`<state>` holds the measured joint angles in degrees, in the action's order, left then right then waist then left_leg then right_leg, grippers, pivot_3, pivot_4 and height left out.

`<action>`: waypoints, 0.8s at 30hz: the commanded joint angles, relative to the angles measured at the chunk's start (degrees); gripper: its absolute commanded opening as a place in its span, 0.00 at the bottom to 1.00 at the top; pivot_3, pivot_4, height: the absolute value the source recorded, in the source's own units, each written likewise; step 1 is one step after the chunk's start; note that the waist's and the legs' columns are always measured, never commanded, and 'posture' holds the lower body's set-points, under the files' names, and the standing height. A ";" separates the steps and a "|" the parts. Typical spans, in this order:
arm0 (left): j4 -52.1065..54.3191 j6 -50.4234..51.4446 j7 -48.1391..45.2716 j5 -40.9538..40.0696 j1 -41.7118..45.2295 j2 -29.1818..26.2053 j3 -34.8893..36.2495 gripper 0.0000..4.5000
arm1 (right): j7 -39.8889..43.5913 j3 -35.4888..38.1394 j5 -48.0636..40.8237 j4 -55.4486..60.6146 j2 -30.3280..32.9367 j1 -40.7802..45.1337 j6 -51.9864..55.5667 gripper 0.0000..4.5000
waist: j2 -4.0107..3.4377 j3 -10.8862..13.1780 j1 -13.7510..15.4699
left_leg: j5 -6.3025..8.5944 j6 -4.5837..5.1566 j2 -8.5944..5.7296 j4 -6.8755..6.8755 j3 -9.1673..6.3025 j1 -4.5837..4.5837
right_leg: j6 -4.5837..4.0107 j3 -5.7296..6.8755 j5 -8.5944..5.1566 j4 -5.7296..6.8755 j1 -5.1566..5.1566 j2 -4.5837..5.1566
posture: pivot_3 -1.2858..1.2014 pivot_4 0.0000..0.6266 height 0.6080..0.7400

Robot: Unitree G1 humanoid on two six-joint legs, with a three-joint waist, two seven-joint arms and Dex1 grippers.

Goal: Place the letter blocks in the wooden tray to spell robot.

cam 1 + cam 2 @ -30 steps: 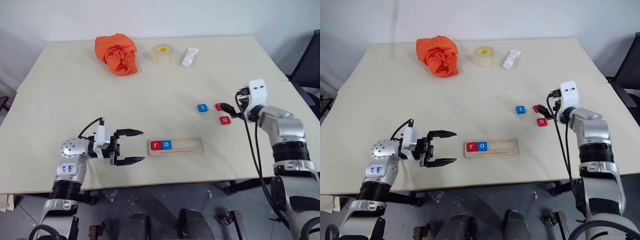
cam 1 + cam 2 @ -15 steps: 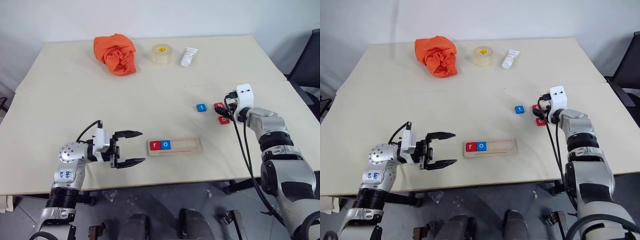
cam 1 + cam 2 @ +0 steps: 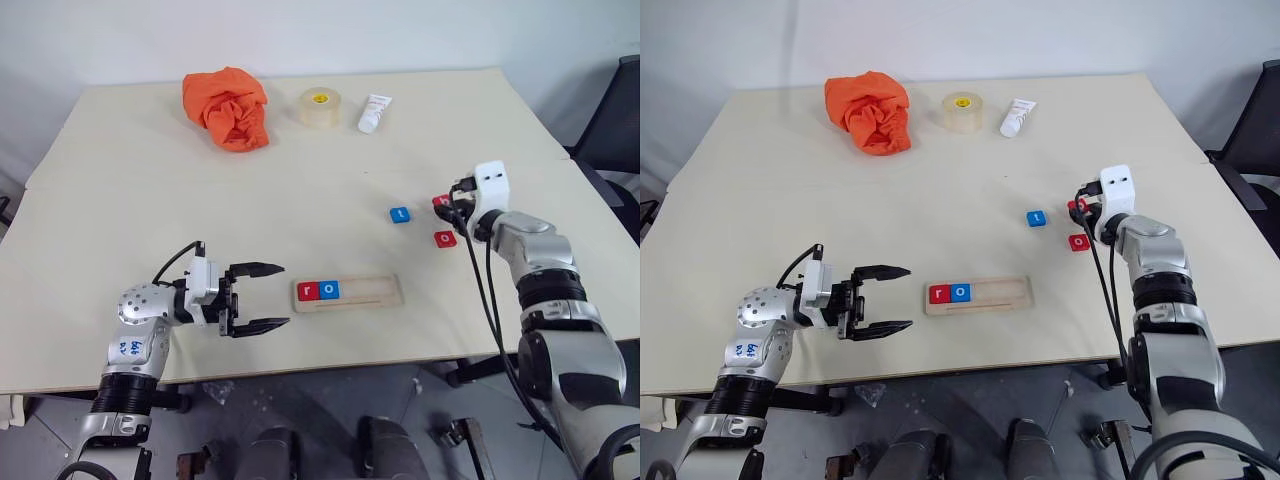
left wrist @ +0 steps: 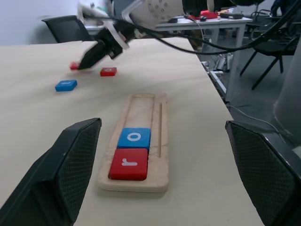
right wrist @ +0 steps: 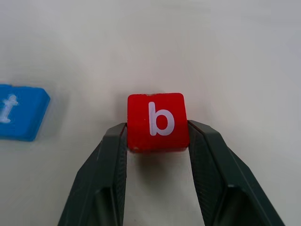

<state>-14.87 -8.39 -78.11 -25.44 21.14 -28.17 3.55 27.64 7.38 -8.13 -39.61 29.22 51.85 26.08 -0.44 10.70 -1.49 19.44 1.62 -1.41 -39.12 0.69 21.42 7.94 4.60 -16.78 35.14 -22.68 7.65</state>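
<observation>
A: What's changed over the last second?

B: The right end effector (image 5: 157, 141) has closed in. A second ago its fingers stood apart by the red blocks; now they clamp the red "b" block (image 5: 157, 121) from both sides. The left end effector (image 3: 262, 296) has kept its place.

A: Run it left to right.

B: Left end effector hangs well above the surface (image 3: 120, 200), near the front edge, fingers wide apart, pointing across at the wooden tray (image 3: 349, 292). Nothing between them.

A: The tray?

B: Lies flat near the front, long side running left-right. At its left end sits a red "r" block (image 3: 308, 291), and touching it on the right a blue "o" block (image 3: 330, 290). The rest of the groove is bare wood.

A: And further right?

B: A blue "t" block (image 3: 399, 214) lies alone on the surface, beyond the tray. Right of it, a red "o" block (image 3: 445, 238) lies flat. Just beyond that, the "b" block in the right end effector's grip; whether it is off the surface I cannot tell.

A: Back edge?

B: A crumpled orange cloth (image 3: 227, 106), then a tape roll (image 3: 319, 106), then a small white tube (image 3: 374, 112), well apart from the blocks.
</observation>
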 commanded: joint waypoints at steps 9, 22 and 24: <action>-7.53 -2.87 -4.01 -0.63 5.57 -0.07 0.55 1.00 | -12.44 8.24 -9.42 69.97 -5.39 -31.66 38.61 0.33 | -0.01 -0.01 1.51 | 0.04 -0.04 -0.03 -0.02 -0.02 0.10 | 0.00 0.00 0.00 0.04 -0.09 -0.03 | 0.52 0.24 1.00; -9.56 -2.59 -7.73 -0.85 6.95 -0.72 0.96 1.00 | -17.74 8.78 -10.43 81.67 -13.05 -43.17 46.64 0.33 | 0.00 -0.02 1.42 | 0.05 0.01 -0.05 -0.01 0.04 0.03 | 0.00 -0.12 0.00 0.08 -0.10 -0.09 | 0.52 0.24 1.00; -9.44 -2.64 -7.39 -0.76 6.93 -0.60 0.99 1.00 | -17.98 8.30 -10.17 80.56 -13.24 -43.26 45.71 0.33 | 0.00 -0.02 1.41 | 0.05 0.02 -0.06 -0.01 0.04 0.03 | 0.00 -0.13 0.00 0.09 -0.10 -0.08 | 0.52 0.24 1.00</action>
<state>-25.03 -10.62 -85.56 -25.43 27.17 -28.12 3.47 10.07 15.65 -18.40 40.13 16.17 8.59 73.47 -0.45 10.69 -0.08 19.49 1.64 -1.47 -39.13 0.74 21.45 7.94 4.46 -16.78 35.22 -22.78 7.57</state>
